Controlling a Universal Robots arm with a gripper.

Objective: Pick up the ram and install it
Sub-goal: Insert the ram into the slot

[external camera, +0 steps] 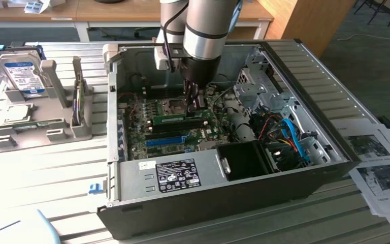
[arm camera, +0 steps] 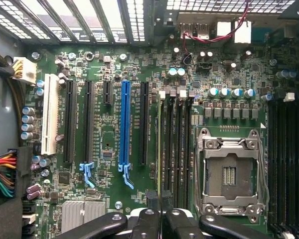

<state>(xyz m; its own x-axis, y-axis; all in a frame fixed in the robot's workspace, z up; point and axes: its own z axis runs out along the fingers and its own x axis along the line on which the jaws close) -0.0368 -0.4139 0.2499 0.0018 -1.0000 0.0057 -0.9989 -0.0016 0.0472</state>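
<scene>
Ram: thin green stick standing on edge at the slots beside the socket; can't tell if seated.
End effector: closed on one end of the ram.
Handling: likely light, stiff, fragile; hold by edges, off chips.
Around: open case on bench.

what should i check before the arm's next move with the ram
1. Grip: the gripper is shut on the ram, near one end: ok.
2. Alignment: the ram runs in line with the memory slots beside the CPU socket: ok.
3. Seating: whether the ram is fully down in its slot: cannot tell.
4. Slots next to the ram are empty: ok.
5. Cables: the coloured wire bundle lies well off to the side of the gripper: ok.
</scene>
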